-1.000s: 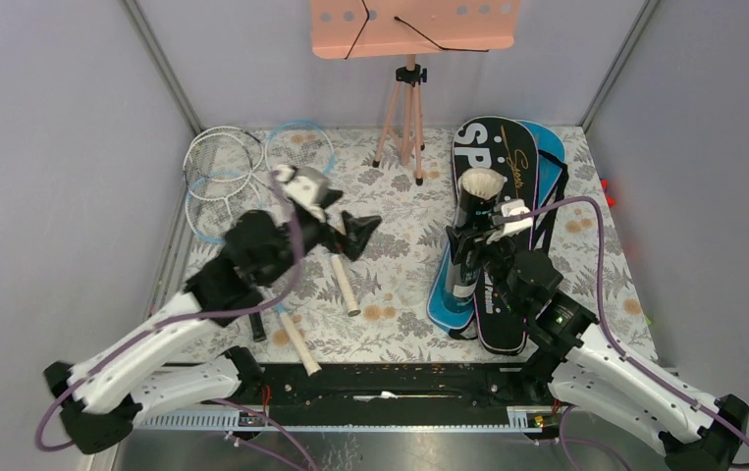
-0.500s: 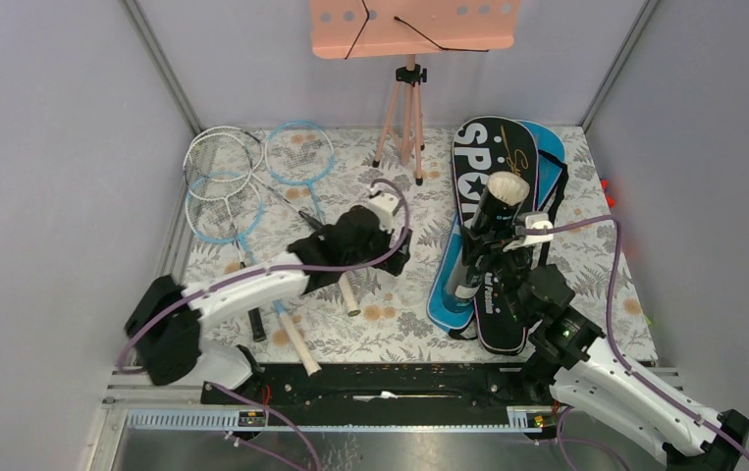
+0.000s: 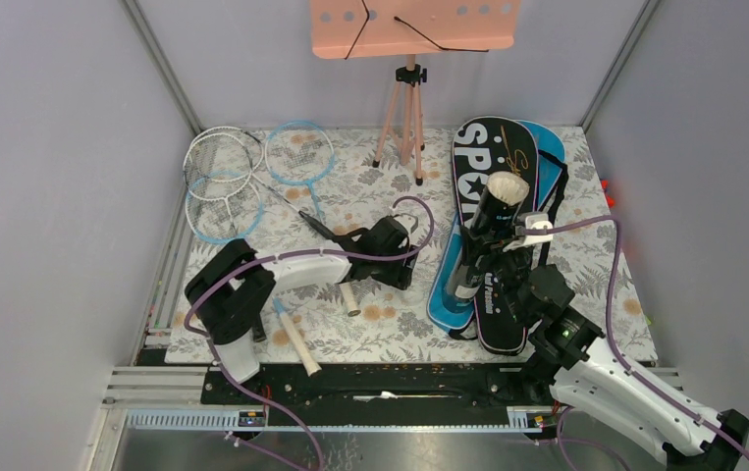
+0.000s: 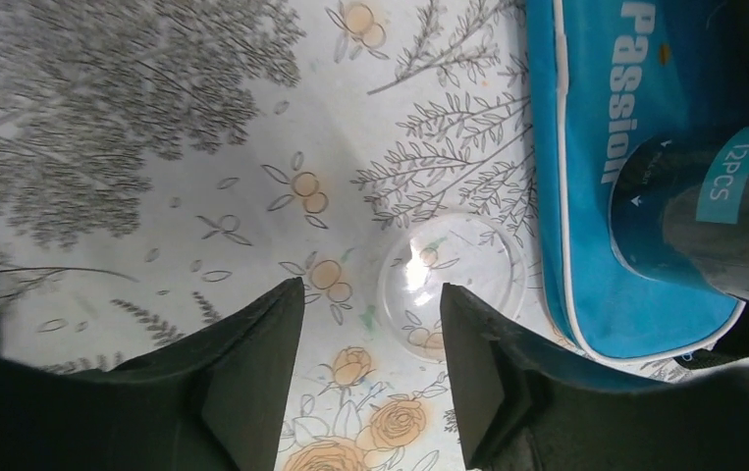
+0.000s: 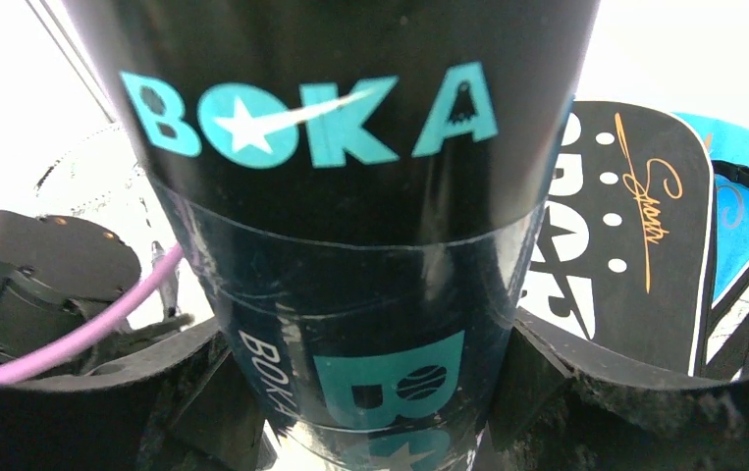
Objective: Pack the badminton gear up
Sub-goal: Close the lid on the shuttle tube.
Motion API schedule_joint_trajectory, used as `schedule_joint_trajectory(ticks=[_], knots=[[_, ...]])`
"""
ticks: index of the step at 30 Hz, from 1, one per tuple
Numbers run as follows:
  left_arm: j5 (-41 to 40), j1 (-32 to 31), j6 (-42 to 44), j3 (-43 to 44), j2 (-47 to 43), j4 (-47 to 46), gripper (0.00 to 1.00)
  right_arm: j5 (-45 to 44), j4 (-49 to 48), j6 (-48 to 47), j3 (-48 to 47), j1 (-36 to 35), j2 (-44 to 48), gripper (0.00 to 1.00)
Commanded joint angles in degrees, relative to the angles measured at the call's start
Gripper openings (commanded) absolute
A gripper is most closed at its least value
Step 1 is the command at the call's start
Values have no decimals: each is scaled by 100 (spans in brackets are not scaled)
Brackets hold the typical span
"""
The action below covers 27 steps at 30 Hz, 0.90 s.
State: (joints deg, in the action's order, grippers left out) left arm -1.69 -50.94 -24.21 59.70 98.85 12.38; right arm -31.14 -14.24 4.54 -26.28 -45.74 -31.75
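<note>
The black BOKA tube (image 3: 486,235) is held leaning above the two bags at the right of the counter (image 3: 390,196). Its open mouth is turned up, and white shuttlecocks (image 3: 508,184) are packed inside. It is pinched well up on its body by the right pincer (image 5: 370,412), whose fingers are pressed against either side of the printed wall. The mouth is apparently kept raised so that the contents stay in and can be reached from the left. Whether the tube's foot rests on the bags cannot be told. A clear round lid (image 4: 449,280) lies flat on the floral cloth just beside the edge of the blue bag (image 4: 586,147), and it is judged to be the tube's cap. The left pincer (image 4: 370,294) is set low over it with its fingers spread. Nothing is pinched; the lid sits partly in the gap and partly under the finger nearer the bag. Capping the tube is judged to be the step in hand, and a thin, slippery disc lying flat may be hard to lift. The black SPORT bag (image 3: 488,147) lies over the blue one. The rackets (image 3: 252,177) are left fanned out at the far left, their heads overlapping, and are not yet packed. The pink perforated board (image 3: 414,25) stands on its tripod at the back.
</note>
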Motion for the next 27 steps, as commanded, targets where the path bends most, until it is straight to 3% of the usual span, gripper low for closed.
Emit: schedule_joint_trajectory(ticks=[1, 8, 17, 18, 22, 27], knots=[[621, -35, -223, 254, 280, -160, 57, -204, 106, 66, 71, 3, -130, 50], [218, -140, -350, 240, 458, 133, 50, -206, 79, 56, 69, 3, -216, 50], [-509, -545, -359, 692, 919, 846, 35, -331, 1, 57, 140, 3, -108, 49], [-525, -562, -375, 718, 963, 867, 32, -317, 0, 56, 144, 2, -99, 49], [-719, -583, -460, 831, 1065, 955, 0, -288, 0, 28, 120, 3, -147, 49], [-1164, -575, -440, 707, 615, 900, 0, -114, -72, -94, 89, 3, -234, 49]])
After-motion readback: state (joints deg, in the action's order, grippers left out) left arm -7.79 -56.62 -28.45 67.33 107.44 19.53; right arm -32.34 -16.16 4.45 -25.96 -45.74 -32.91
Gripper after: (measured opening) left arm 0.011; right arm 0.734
